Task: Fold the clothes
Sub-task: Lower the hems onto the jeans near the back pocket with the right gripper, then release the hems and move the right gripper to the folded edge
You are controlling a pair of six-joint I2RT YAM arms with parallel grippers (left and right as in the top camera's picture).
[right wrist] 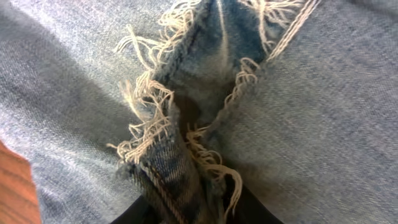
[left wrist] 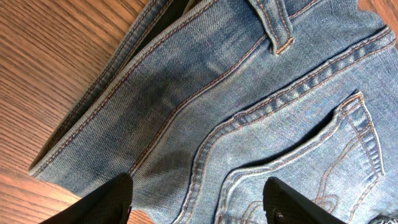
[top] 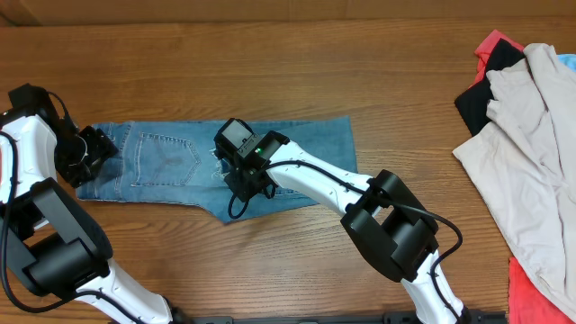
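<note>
Denim takes up the left-centre of the overhead view. The jeans (top: 297,148) lie flat as a broad folded band on the wooden table (top: 270,63), with a stitched back pocket (top: 166,157) facing up. The left gripper (top: 90,148) sits at the band's left end, over the edge of the cloth. The right gripper (top: 241,175) is down on the middle of the band, near its lower edge. How wide either one stands cannot be told from above. Well apart, at the table's right edge, a beige garment (top: 531,135) is heaped over a black garment (top: 475,101) and a red garment (top: 493,43).

In the left wrist view the jeans fill nearly the whole picture, with bare wood at the upper left and lower left. The waistband (left wrist: 155,93) runs diagonally and a belt loop (left wrist: 273,25) lies at the top. The two dark fingers (left wrist: 109,199) show at the bottom edge, spread wide with the denim between and beyond them. They grip nothing that can be seen.

In the right wrist view the cloth is very close. A frayed hem (right wrist: 155,118) with loose pale threads rises in a ridge from the flat denim around it. The dark fingertips (right wrist: 140,214) at the bottom are drawn close together, pinching that ridge of hem between them.
</note>
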